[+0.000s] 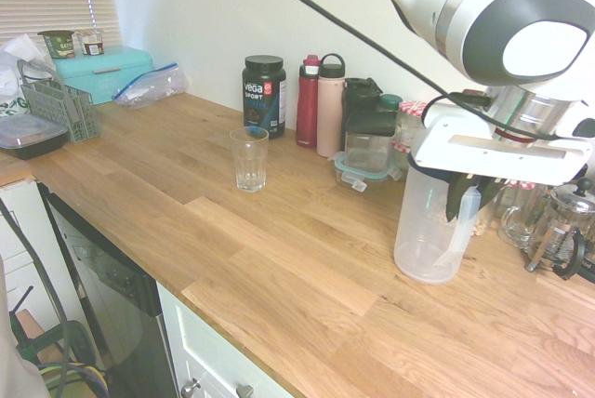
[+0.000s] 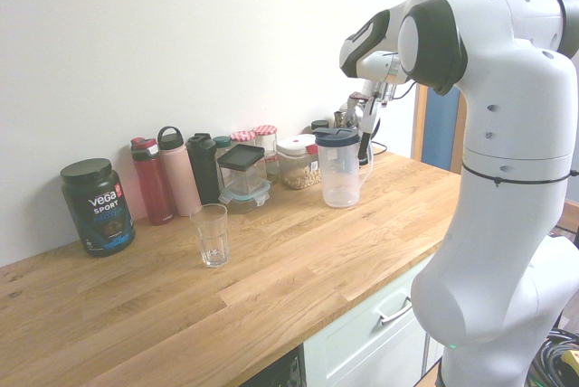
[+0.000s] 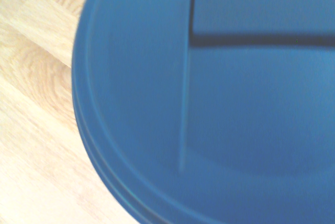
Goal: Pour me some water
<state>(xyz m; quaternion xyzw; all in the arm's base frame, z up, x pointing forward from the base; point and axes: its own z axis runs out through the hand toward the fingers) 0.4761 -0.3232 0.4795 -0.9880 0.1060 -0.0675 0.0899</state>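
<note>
Pincer (image 1: 468, 195) clamped on handle of clear plastic water pitcher (image 2: 341, 170) at bench (image 1: 279, 258) right end, empty tumbler (image 1: 249, 158) well left; pitcher looks light, stiff, slick-walled, so handle's the right hold.

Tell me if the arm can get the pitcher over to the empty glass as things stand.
Probably yes. The gripper is shut at the pitcher handle, and bare countertop lies between it and the glass; the bottles stand behind, by the wall.
</note>
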